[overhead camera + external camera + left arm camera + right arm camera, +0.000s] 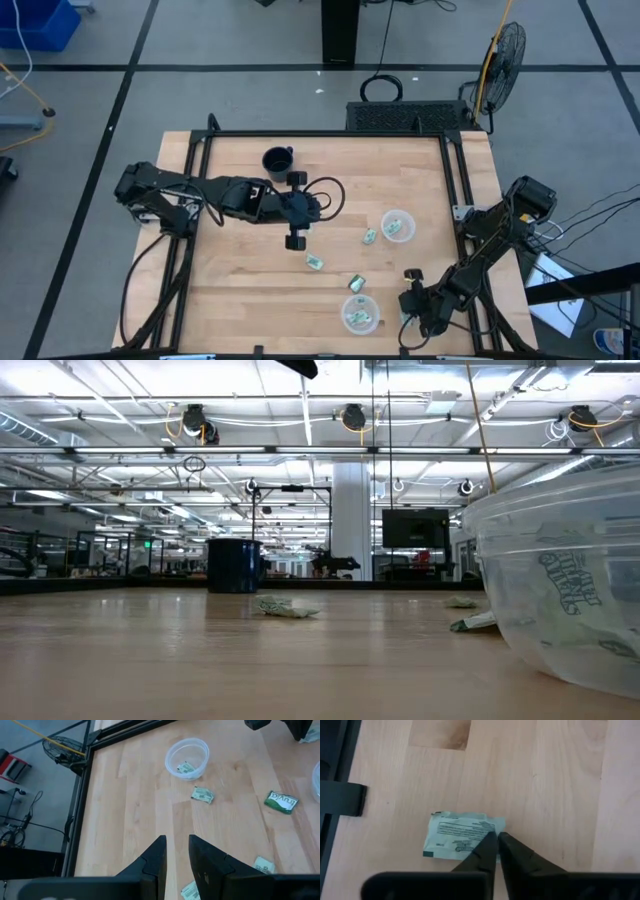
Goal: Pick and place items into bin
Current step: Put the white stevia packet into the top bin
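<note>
right end effector (496, 839): tips pinched on edge of a pale green packet (462, 839) lying flat on counter (560, 780), near front-right corner | advice: lift slowly, thin hold may slip; carry to nearby clear bin (359, 313) | left end effector (175, 851): narrowly parted, empty, mid-counter

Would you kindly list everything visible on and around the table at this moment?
Packets: several, pale green and white; loose mid-table, some inside the bowls, one at the right gripper's fingertips.
Bowls: two, clear plastic; right half of the table, second by the near edge.
Mug: one, black; far side of the table.
Table: one, pale wood, black frame.
Fan: one, on the floor beyond the table.
Left gripper: open, above mid-table.
Right gripper: shut on a packet's edge, near right corner.
</note>
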Available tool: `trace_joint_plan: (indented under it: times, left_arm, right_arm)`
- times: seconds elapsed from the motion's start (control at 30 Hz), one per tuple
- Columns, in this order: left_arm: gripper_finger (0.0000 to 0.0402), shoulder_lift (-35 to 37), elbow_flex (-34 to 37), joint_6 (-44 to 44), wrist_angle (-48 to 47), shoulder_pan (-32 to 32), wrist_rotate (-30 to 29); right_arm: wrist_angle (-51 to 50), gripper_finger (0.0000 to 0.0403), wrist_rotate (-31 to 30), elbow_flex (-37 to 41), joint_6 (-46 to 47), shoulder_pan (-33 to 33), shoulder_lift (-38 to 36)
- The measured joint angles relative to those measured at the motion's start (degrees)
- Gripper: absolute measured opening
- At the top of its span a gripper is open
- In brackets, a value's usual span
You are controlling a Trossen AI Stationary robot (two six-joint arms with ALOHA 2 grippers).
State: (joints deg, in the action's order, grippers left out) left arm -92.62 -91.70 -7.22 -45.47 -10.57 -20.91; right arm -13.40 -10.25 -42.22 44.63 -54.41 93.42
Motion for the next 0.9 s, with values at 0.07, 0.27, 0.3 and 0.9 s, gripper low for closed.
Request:
trace_joint_plan:
  times: [0.07,0.27,0.3,0.9]
  left_arm:
    - [0.0088,0.0,0.0,0.0,-0.16,0.0,0.0]
    - [0.0088,0.0,0.0,-0.07,-1.81,0.0,-0.2]
    - [0.0088,0.0,0.0,-0.07,-1.95,0.0,-0.2]
    - [0.0088,1.48,0.09,-4.3,-7.88,0.0,-3.16]
  right_arm:
    - [0.15,0.0006,0.0,0.02,-0.13,-0.02,0.07]
    - [2.67,0.0002,-0.44,0.11,1.2,-0.02,-1.24]
    - [2.7,0.0001,-0.63,0.2,1.19,-0.02,-2.01]
    - [-20.23,0.0,-9.44,0.27,-0.59,6.12,-21.28]
